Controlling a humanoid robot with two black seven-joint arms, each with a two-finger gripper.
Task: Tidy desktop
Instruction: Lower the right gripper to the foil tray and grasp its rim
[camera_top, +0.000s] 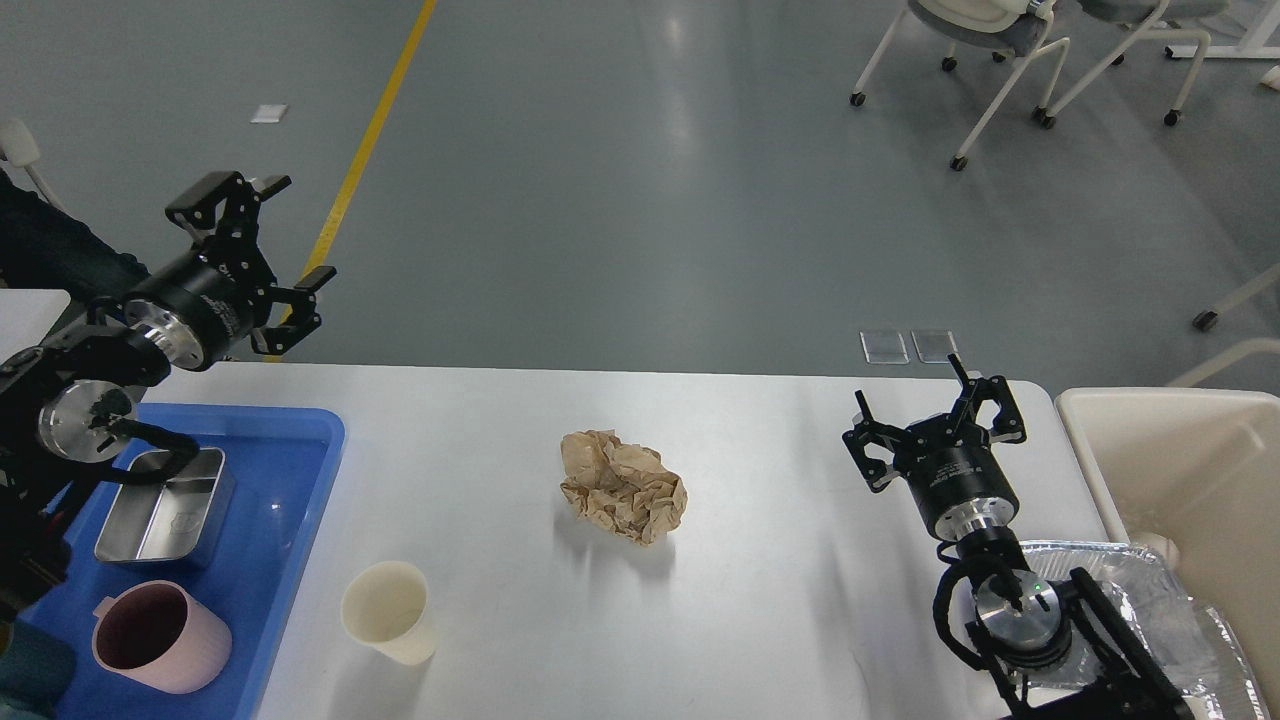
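Desktop (800, 600): white-grey top filling the lower half of the view, under and between both grippers.
Left gripper (282, 232): raised beyond the far left edge of the desktop, fingers spread wide, nothing between them.
Right gripper (930, 412): raised well over the desktop near its far right corner, fingers apart, holding nothing.
Paper ball (622, 486): crumpled brown paper on the desktop, left of the right gripper and well apart from it.
Cup (388, 610): cream paper cup, upright, nearer the front edge, below and right of the left gripper.
Tray (300, 470): blue, on the desktop's left end, beneath the left arm.
Tin (165, 520): steel box inside the tray, partly hidden by the arm.
Mug (160, 635): pink, in the tray, in front of the tin.
Foil tray (1150, 600): crinkled, behind the right arm, possibly overhanging the edge.
Bin (1180, 470): beige, just right of the right gripper, beside the desktop.
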